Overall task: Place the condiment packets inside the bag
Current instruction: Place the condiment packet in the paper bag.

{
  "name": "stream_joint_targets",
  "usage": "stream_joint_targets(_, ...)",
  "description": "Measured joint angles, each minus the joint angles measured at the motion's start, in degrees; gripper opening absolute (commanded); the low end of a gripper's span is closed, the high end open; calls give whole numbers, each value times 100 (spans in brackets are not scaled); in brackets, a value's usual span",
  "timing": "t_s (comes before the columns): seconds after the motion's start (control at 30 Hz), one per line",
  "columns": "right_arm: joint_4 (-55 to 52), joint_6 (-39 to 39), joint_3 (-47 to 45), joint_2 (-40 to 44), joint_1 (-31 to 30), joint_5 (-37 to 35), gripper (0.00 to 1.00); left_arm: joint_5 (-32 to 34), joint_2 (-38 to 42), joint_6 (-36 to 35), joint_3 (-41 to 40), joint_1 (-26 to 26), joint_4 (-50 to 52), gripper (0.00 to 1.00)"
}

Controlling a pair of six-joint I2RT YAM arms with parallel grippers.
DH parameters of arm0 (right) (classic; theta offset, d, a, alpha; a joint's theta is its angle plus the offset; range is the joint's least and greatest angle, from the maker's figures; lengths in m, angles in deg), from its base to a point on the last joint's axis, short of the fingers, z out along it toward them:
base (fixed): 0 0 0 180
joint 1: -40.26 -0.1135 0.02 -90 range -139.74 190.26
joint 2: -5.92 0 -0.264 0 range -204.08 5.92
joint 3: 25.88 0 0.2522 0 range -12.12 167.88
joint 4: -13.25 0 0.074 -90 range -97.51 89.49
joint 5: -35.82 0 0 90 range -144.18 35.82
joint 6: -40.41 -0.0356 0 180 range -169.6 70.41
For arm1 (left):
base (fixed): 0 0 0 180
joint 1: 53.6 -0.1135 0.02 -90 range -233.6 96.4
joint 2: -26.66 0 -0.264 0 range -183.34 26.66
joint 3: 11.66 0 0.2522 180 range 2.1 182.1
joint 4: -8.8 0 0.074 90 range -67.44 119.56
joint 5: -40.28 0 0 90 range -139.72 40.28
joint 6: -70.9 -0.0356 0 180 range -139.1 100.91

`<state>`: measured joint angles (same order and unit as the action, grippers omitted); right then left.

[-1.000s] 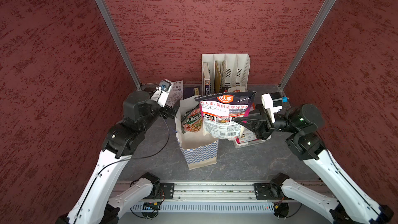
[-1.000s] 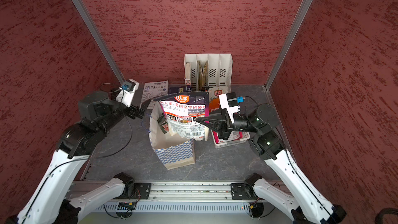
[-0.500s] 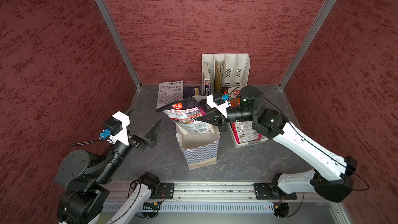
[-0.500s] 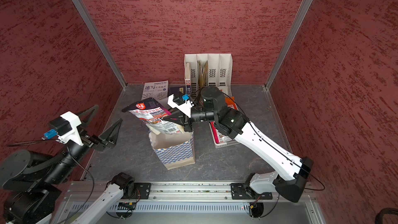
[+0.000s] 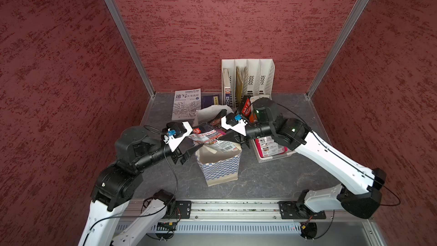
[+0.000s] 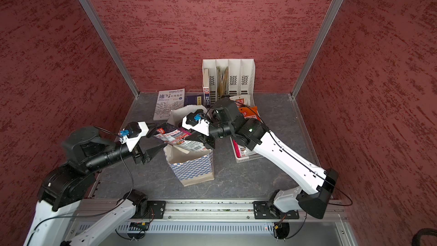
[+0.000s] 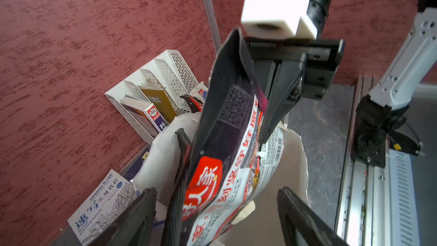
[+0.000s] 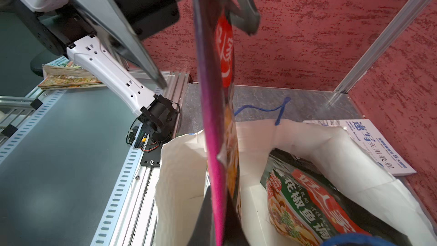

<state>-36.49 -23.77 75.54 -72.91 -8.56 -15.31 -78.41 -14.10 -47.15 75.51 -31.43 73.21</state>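
The white paper bag [image 5: 221, 169] with a blue checkered band stands upright mid-table, also in a top view [image 6: 192, 165]. My right gripper [image 5: 230, 138] is shut on a black, white and red condiment packet [image 5: 209, 136], holding it tilted across the bag's mouth. In the right wrist view the packet [image 8: 214, 124] hangs edge-on over the bag [image 8: 179, 173], where a green packet [image 8: 307, 199] lies inside. My left gripper [image 7: 217, 211] is open, its fingers [image 7: 142, 211] straddling the free end of the packet [image 7: 227, 152] with gaps on both sides.
A white file rack [image 5: 248, 76] holding books stands against the back wall. A sketching book [image 5: 186, 105] lies flat behind the bag. A white basket [image 5: 272, 156] with more packets, orange [image 6: 248, 112] and red [image 5: 246, 110], sits right of the bag under my right arm.
My left arm has swung in from the front left to the bag, and its jaws have narrowed around the packet's end. The right gripper keeps the packet over the bag's mouth.
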Motion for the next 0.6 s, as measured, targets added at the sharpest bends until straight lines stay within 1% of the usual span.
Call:
stream_joint_targets(0.03, 0, 24, 0, 17, 13, 61, 0, -52, -42, -76, 0, 0, 15, 55)
stream_joint_targets(0.13, -28, 98, 0, 11, 39, 245, 0, -114, -120, -221, 35, 0, 20, 52)
stream_joint_targets(0.17, -39, 125, 0, -7, 39, 304, 0, -116, -131, -245, 72, 2, 28, 48)
stream_joint_targets(0.2, -42, 140, 0, -22, 42, 354, 0, -120, -151, -264, 116, 0, 35, 43)
stream_joint_targets(0.23, -39, 149, 0, -46, 44, 389, 0, -127, -173, -280, 157, 0, 35, 35)
stream_joint_targets(0.3, -13, 142, -7, -79, 44, 400, 2, -149, -251, -334, 227, 2, 48, 14)
stream_joint_targets(0.33, 42, 118, -33, -81, 48, 372, 11, -170, -295, -376, 245, 2, 59, 1)
stream_joint_targets(0.47, 341, -195, -173, -79, 55, -15, 31, -94, -527, -505, 254, 7, 199, 0)
stream_joint_targets(0.5, 389, -269, -175, -79, 55, -125, 42, -37, -586, -525, 249, 22, 247, 0)
stream_joint_targets(0.57, 516, -461, -186, -68, 55, -409, 74, 151, -684, -538, 229, 44, 302, 0)
stream_joint_targets(0.6, 597, -540, -225, -42, 55, -584, 88, 284, -734, -540, 212, 63, 319, 0)
